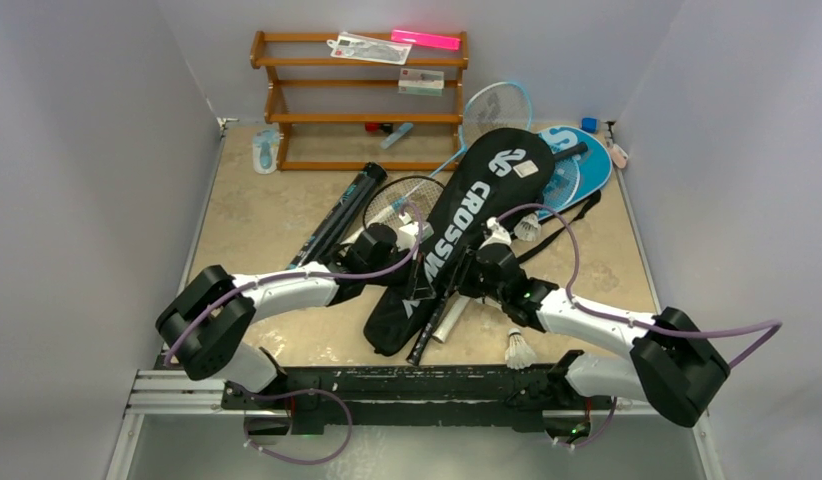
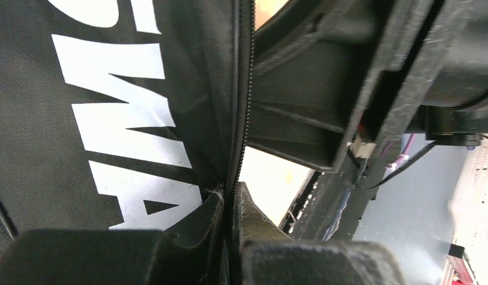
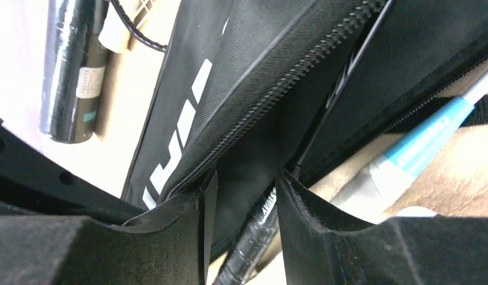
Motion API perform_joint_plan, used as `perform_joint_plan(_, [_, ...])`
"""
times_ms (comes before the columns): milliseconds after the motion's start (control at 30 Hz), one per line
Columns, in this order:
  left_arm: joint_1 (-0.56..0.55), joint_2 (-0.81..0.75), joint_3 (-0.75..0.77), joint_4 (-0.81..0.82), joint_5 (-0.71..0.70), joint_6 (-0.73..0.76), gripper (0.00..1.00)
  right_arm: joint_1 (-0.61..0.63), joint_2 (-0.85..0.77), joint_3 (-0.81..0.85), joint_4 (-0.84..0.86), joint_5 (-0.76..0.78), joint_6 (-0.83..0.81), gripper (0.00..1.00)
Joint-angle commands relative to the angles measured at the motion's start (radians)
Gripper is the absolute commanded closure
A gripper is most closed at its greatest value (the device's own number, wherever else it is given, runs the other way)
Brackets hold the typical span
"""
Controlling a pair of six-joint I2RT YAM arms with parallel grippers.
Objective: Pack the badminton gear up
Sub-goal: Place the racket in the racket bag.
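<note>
The black CROSSWAY cover (image 1: 457, 235) lies diagonally mid-table. A black racket's handle (image 1: 425, 345) and a pale handle (image 1: 452, 320) lie along its lower right side. My left gripper (image 1: 412, 248) is shut on the cover's zipper edge (image 2: 240, 119), its fingertips (image 2: 233, 193) pinching the fabric. My right gripper (image 1: 479, 268) is at the cover's right edge. In the right wrist view it (image 3: 241, 190) is open, with the cover's flap (image 3: 253, 89) and the black handle (image 3: 253, 237) between the fingers. A light-blue-banded handle (image 3: 420, 142) lies beside them. Shuttlecocks (image 1: 520, 350) (image 1: 527, 228) lie near.
The long black tube (image 1: 337, 215) and a black racket head (image 1: 402, 200) lie left of the cover. The blue cover (image 1: 582, 165) lies at the back right. A light-blue racket (image 1: 492, 110) leans on the wooden rack (image 1: 357, 118). Walls close in both sides.
</note>
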Motion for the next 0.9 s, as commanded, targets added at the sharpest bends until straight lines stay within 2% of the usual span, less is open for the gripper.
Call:
perform_joint_plan(0, [0.005, 0.028, -0.017, 0.054, -0.005, 0.011, 1.00, 0.001, -0.053, -0.031, 0.034, -0.056, -0.008, 0.55])
perform_joint_plan(167, [0.018, 0.027, -0.017, 0.076, 0.003, -0.013, 1.00, 0.001, -0.090, -0.056, -0.013, -0.075, 0.009, 0.55])
perform_joint_plan(400, [0.017, 0.006, -0.023, 0.072, -0.019, -0.030, 1.00, 0.001, -0.069, -0.127, 0.049, -0.134, 0.078, 0.61])
perform_joint_plan(733, [0.021, -0.006, -0.034, 0.089, -0.018, -0.064, 1.00, 0.001, 0.050, -0.154, 0.184, -0.204, 0.116, 0.56])
perform_joint_plan(833, [0.021, -0.011, -0.036, 0.094, -0.016, -0.068, 1.00, 0.001, 0.092, -0.159, 0.231, -0.220, 0.132, 0.61])
perform_joint_plan(867, [0.020, -0.012, -0.036, 0.092, -0.016, -0.067, 1.00, 0.002, 0.103, -0.159, 0.243, -0.221, 0.136, 0.66])
